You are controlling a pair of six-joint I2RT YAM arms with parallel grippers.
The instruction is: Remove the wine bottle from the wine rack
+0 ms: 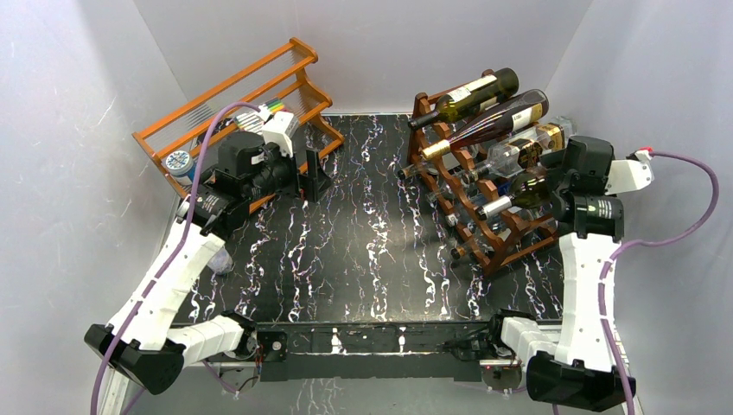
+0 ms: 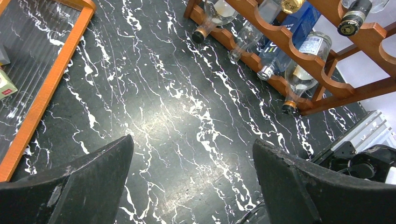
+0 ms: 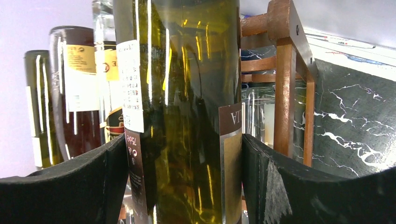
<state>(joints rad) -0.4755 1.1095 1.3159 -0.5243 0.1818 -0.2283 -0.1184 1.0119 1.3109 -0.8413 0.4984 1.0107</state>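
Observation:
The dark reddish-brown wine rack point(image 1: 497, 246) stands at the right of the black marble table, with several bottles lying in its scalloped tiers. My right gripper point(image 1: 543, 186) reaches into it from the right. In the right wrist view the gripper point(image 3: 184, 154) has both black pads pressed against the sides of a green glass wine bottle point(image 3: 187, 70), which still lies on the rack; a rack post point(image 3: 285, 93) stands just right of it. My left gripper point(image 1: 311, 180) hovers at the left of the table, open point(image 2: 193, 177) with only tabletop between its fingers.
A lighter orange rack point(image 1: 233, 95) stands at the back left, with a round blue-and-white tin point(image 1: 178, 162) and small boxes on it. Other bottles point(image 3: 77, 93) lie close beside the gripped one. White walls enclose the table on three sides.

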